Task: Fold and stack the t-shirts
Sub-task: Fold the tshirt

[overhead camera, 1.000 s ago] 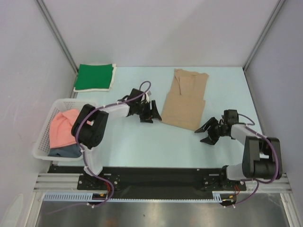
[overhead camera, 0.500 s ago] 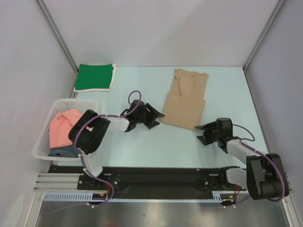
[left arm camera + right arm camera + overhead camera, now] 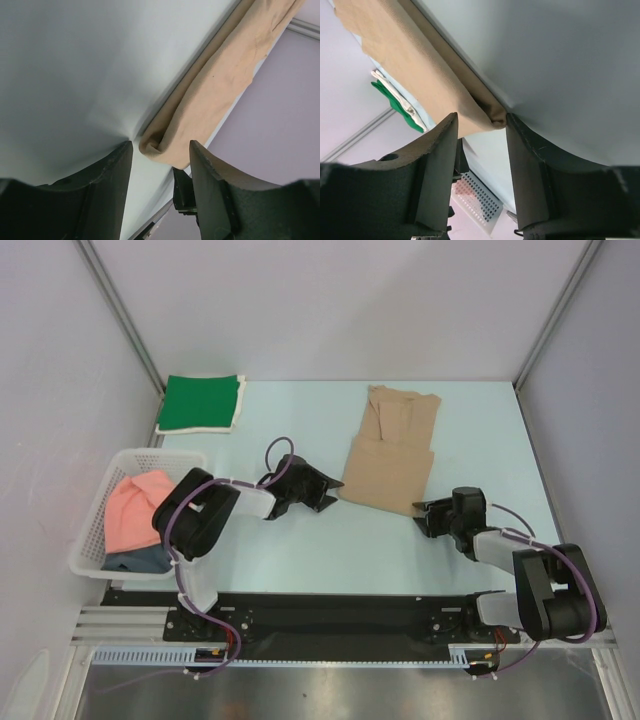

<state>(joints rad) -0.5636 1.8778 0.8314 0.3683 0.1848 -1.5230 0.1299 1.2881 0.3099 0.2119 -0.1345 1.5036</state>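
The tan t-shirt (image 3: 390,455) lies partly folded at mid-table. My left gripper (image 3: 330,495) is open, low at the shirt's near-left corner; in the left wrist view that corner (image 3: 165,145) sits between the open fingers (image 3: 112,175). My right gripper (image 3: 422,512) is open at the shirt's near-right corner, which shows between its fingers in the right wrist view (image 3: 492,117). The green t-shirt (image 3: 202,401) lies folded at the back left. The salmon pink t-shirt (image 3: 136,510) and the dark grey-blue t-shirt (image 3: 140,560) lie in the basket.
The white lattice basket (image 3: 95,540) stands at the left near edge. Grey walls enclose the table on the left, back and right.
Both grippers moved in toward the tan shirt's near corners and dropped low to the table. The shirt has not moved.
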